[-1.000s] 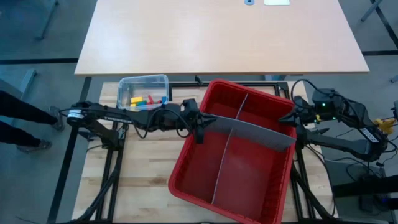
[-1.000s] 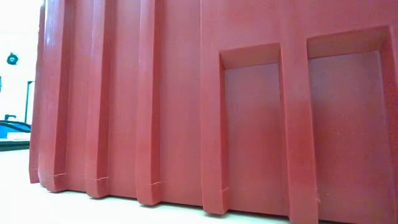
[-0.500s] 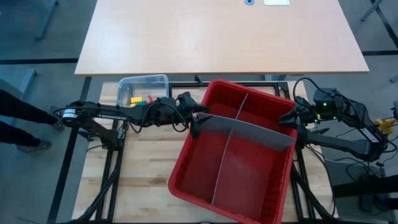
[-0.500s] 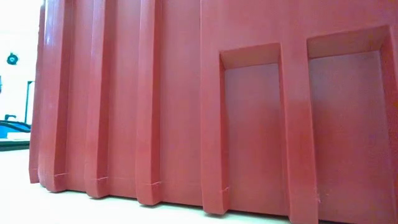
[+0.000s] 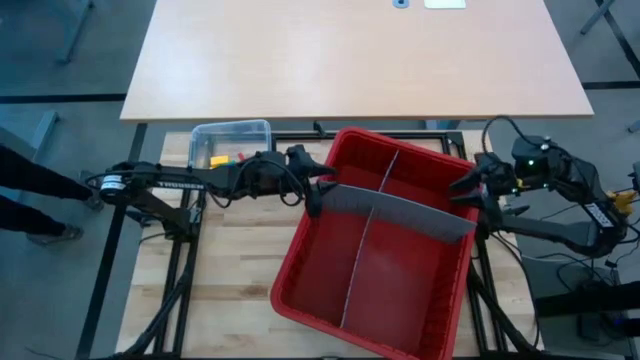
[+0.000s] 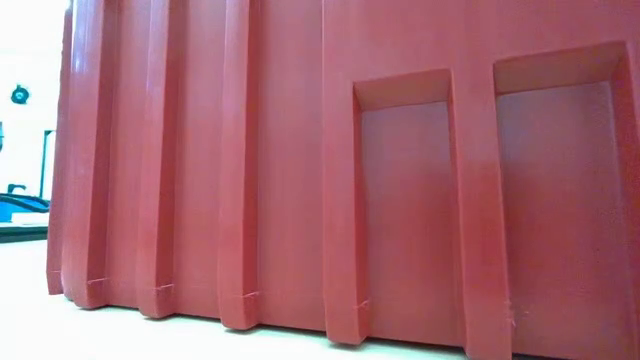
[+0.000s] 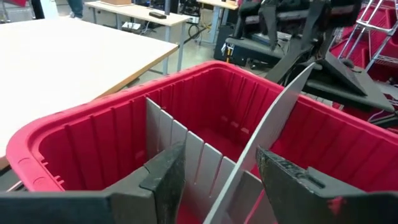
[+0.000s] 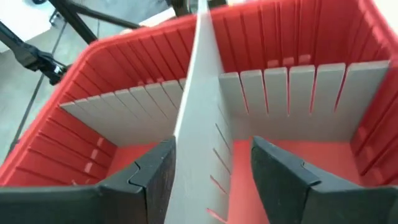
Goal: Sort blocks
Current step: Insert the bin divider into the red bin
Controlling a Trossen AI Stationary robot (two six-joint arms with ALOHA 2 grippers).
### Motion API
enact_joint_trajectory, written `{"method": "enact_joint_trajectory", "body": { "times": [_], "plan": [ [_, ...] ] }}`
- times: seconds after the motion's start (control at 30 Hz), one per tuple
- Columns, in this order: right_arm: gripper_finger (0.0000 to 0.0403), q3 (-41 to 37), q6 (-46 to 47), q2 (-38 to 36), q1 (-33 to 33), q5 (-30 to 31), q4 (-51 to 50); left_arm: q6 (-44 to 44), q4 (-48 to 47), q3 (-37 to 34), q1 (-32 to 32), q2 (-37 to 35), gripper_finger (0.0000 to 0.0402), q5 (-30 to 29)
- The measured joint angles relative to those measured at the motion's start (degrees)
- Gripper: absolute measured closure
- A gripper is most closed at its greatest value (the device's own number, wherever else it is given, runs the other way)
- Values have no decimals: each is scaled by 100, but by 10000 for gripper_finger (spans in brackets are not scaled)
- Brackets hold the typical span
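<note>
The blocks [image 5: 228, 158] lie in a small clear tub [image 5: 232, 130] at the table's far left. A red bin [image 5: 300, 262] stands mid-table with a long grey divider [image 5: 362, 255] upright in it. A second grey divider [image 5: 400, 212] lies slanted across the bin over the first. My left gripper [image 5: 312, 198] is open at that divider's left end, one finger on either side of the panel [image 7: 273, 118]. My right gripper [image 5: 468, 192] is open at its right end, its fingers likewise flanking the panel [image 8: 199, 93].
The bin's ribbed outer wall [image 6: 300, 150] fills the low view. A large light wooden table [image 5: 350, 50] stands beyond the far edge. A person's legs [image 5: 30, 190] show at the left. Bare slatted tabletop [image 5: 235, 260] lies near left of the bin.
My left gripper has shifted a little toward the table's left and far edges, its open fingers flanking the cross divider's end. My right wrist has risen slightly. The cross divider stays slanted across the bin where it was.
</note>
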Motion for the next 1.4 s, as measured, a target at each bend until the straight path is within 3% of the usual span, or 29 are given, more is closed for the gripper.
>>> {"method": "enact_joint_trajectory", "body": {
  "times": [0.07,0.33,0.53,0.87,1.07,1.23,1.4],
  "plan": [
    [228,294,-181,156,2,123,88,0,2,0,12,0,234,0],
    [254,1259,-1145,482,0,1629,42,0,6,0,42,0,233,-2],
    [260,1271,-1168,585,2,2169,-178,37,-22,0,58,-20,234,-2],
    [250,868,-522,632,0,4081,-691,654,-706,-4,282,-553,232,-2],
    [271,481,50,553,0,4483,-702,1101,-896,-4,466,-1053,237,-11],
    [290,-56,407,419,0,4445,-730,1110,-1644,-4,706,-1218,244,-17],
    [312,-658,510,104,0,4309,-728,1068,-1667,-4,756,-1192,248,-8]
  ]
}}
